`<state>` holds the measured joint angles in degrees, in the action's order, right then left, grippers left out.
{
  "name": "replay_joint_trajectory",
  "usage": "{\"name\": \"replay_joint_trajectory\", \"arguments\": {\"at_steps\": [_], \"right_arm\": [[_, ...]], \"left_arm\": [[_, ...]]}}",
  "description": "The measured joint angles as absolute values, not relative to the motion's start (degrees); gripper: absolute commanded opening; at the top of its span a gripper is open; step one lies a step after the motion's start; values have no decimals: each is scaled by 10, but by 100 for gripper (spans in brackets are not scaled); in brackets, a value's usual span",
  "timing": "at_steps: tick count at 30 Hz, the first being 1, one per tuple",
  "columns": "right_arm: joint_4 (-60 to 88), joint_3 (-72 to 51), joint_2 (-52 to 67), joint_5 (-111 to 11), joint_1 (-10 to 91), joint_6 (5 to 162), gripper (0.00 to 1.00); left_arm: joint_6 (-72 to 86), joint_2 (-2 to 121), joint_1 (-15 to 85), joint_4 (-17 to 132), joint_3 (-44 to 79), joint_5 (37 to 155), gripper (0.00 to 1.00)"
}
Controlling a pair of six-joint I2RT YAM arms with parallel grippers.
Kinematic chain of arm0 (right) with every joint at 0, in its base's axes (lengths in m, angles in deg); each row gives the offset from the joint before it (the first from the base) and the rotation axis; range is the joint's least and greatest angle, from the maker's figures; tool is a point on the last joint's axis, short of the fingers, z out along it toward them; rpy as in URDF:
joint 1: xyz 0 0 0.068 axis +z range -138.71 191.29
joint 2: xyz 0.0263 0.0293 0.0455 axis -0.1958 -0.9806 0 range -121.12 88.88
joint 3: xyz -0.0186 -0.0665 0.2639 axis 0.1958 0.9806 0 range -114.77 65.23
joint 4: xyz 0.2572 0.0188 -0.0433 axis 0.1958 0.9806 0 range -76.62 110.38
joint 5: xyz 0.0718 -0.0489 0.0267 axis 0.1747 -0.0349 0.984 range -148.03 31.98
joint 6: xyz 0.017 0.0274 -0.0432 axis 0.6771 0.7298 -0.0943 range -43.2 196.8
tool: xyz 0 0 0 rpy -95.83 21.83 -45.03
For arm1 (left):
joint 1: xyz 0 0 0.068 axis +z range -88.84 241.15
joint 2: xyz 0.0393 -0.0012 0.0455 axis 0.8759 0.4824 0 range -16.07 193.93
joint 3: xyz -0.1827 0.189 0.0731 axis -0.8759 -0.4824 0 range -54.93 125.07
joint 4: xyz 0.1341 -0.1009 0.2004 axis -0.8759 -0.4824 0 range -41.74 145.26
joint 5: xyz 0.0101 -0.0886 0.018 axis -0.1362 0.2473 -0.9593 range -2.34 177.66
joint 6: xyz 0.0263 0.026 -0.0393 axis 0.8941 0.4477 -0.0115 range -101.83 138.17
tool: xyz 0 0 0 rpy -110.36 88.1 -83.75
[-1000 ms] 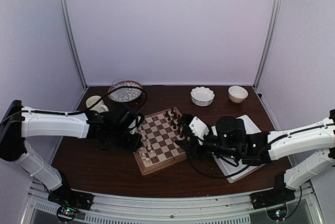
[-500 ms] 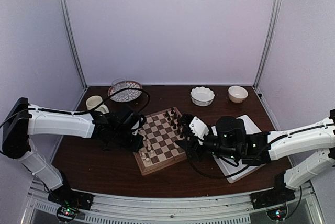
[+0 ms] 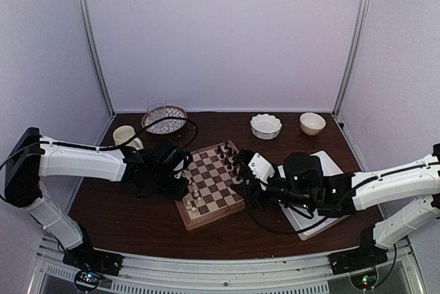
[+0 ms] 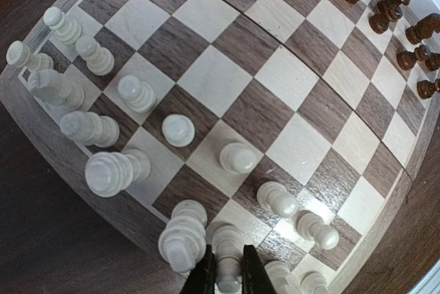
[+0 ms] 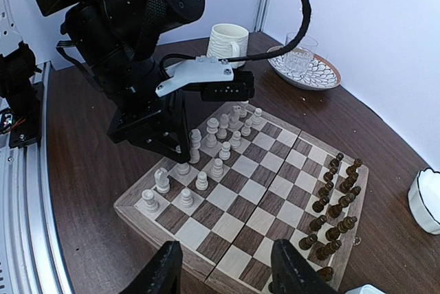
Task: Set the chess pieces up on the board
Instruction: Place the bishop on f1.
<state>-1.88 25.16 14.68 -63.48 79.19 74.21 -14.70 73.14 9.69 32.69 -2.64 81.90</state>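
Observation:
The board point(image 4: 275, 81) lies angled in the middle of the table point(image 3: 216, 178). Several cream-white chess pieces point(image 4: 103, 170) stand in two rows along its left edge point(image 5: 227, 148). Dark brown pieces point(image 4: 385, 12) line the opposite edge point(image 5: 337, 201). My left gripper point(image 4: 228, 259) is shut on one cream piece point(image 4: 227, 238) that stands upright on a back-row square next to a taller cream piece point(image 4: 182, 239). In the top view it reaches down over the board's left edge point(image 3: 183, 187). My right gripper point(image 5: 230, 270) is open and holds nothing, hovering over the board's right side.
A white tray point(image 3: 331, 167) lies under the right arm. Behind the board stand a cream cup point(image 3: 124, 134), a patterned plate with a glass point(image 3: 165, 119), and two white bowls point(image 3: 265, 126) point(image 3: 312, 123). Purple walls close in three sides.
The left arm has shifted slightly to the right and down over the board's left edge. The right arm has not moved.

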Motion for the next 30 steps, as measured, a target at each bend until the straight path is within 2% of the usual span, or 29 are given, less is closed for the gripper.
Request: {"name": "replay_joint_trajectory", "arguments": {"at_steps": [30], "right_arm": [[-19,252,147,-635,792,742,47]], "left_arm": [[-140,743,97,314,-9,825,20]]}}
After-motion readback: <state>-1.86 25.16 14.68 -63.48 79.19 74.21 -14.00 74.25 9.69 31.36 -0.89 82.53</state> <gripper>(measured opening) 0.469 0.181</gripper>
